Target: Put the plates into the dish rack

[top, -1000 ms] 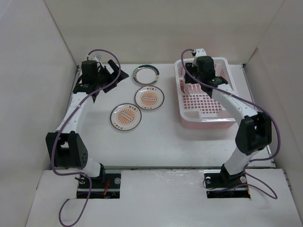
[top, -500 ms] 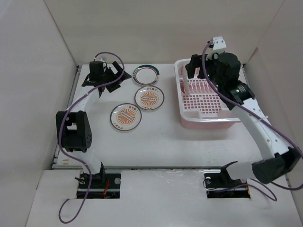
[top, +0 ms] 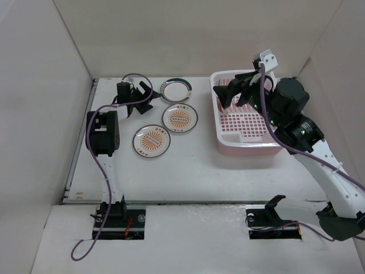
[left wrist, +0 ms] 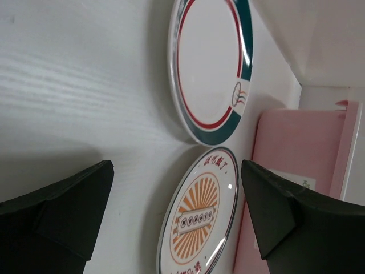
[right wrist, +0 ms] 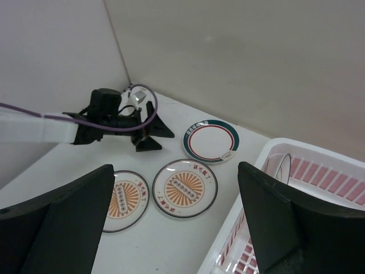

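The left gripper gapes empty just left of the green-rimmed plate. The right gripper, also spread empty, hangs over the rack's far end. The far sunburst plate and near sunburst plate lie flat left of it. A fourth plate stands edge-on inside, pattern unreadable.

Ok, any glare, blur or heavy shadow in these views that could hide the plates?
Top view: even soft light, faint shadows, nothing washed out. Left wrist view: a bright glare streak on the edge of the green-rimmed plate, with a soft shadow beside it; the jaws are dark and show little detail. Right wrist view: the jaws are near-black in the foreground, yet the pink rack reads clearly.
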Robot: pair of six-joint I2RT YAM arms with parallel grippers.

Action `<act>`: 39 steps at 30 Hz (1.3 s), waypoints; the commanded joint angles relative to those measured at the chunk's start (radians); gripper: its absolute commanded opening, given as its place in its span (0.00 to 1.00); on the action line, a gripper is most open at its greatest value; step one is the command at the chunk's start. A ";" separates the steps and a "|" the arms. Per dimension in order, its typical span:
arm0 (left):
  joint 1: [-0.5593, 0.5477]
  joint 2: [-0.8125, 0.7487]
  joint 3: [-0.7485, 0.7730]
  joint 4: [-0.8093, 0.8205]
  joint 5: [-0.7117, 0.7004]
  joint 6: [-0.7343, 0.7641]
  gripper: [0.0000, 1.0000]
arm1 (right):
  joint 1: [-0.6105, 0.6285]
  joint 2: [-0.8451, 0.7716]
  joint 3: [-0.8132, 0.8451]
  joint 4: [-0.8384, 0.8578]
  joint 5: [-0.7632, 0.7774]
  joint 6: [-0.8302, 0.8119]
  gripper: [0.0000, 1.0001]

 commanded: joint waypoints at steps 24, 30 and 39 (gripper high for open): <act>-0.042 0.276 0.404 -0.040 -0.087 -0.085 0.55 | 0.041 -0.048 -0.008 0.033 0.057 -0.049 0.94; -0.061 0.325 0.456 -0.040 -0.087 -0.095 0.45 | 0.041 -0.039 -0.008 0.033 0.057 -0.049 0.94; -0.070 0.363 0.484 -0.040 -0.087 -0.113 0.31 | 0.041 -0.039 -0.008 0.033 0.057 -0.058 0.94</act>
